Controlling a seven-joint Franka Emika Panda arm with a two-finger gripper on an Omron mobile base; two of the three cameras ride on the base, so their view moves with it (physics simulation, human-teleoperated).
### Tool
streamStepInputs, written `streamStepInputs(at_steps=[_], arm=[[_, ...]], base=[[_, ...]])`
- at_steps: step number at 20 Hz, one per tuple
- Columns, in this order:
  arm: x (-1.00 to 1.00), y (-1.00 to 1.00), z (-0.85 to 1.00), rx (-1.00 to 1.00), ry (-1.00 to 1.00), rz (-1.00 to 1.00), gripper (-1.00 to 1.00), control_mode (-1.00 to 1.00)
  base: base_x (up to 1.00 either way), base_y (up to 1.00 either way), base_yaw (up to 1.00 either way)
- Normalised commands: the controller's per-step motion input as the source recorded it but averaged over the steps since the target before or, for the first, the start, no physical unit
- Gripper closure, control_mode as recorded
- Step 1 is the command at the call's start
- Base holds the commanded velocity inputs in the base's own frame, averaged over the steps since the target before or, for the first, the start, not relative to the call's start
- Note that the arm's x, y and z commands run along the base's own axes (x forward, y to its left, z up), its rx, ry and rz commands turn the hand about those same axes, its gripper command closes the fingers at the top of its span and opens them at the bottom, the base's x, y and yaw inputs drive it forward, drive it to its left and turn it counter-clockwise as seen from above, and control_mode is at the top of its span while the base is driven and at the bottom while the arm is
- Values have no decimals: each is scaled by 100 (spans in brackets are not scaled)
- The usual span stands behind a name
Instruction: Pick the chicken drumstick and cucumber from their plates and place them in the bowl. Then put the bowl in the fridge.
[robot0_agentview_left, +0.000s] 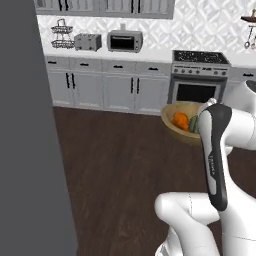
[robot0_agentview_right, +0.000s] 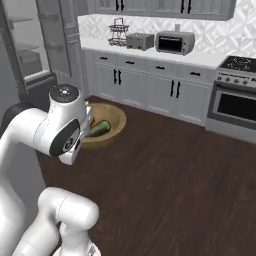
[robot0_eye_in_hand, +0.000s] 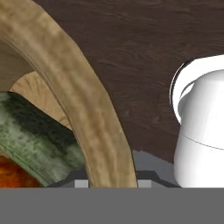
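**Ops:** What have you got on the claw?

**Me:** In my hand view the gripper (robot0_eye_in_hand: 111, 183) is pinched tight on the thick rim of the round, deep, brown wooden bowl (robot0_eye_in_hand: 83, 100). The rim runs straight down between the two fingertips, so I read the jaws as closed as far as that rim lets them.

**Ops:** And the food?

**Me:** Both pieces are inside the bowl. The short, dark green, stubby cucumber (robot0_eye_in_hand: 35, 135) lies just against the inner wall, and the glossy orange-brown chicken drumstick (robot0_eye_in_hand: 13, 175) is touching it at the lower corner of my hand view. From the left base camera I see the bowl (robot0_agentview_left: 175, 131) up in the air over the dark wood-plank floor (robot0_agentview_left: 120, 160), partly behind my white forearm, with the drumstick (robot0_agentview_left: 180, 120) and cucumber (robot0_agentview_left: 193, 125) side by side in it.

**Ops:** Fridge?

**Me:** The tall dark grey fridge (robot0_agentview_right: 30, 55) stands at the left of my right base camera, door open, grey shelves showing. The bowl (robot0_agentview_right: 107, 127) hangs near it, in front of the white panelled cabinets (robot0_agentview_right: 150, 85), apart from both.
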Motion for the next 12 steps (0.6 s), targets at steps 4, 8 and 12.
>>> streamStepInputs(at_steps=[4, 8, 12], arm=[[0, 0, 0, 0, 0, 0, 100, 100], [0, 0, 0, 0, 0, 0, 100, 100], [0, 0, 0, 0, 0, 0, 100, 100]], base=[[100, -68, 54], [100, -66, 60], [100, -89, 56]])
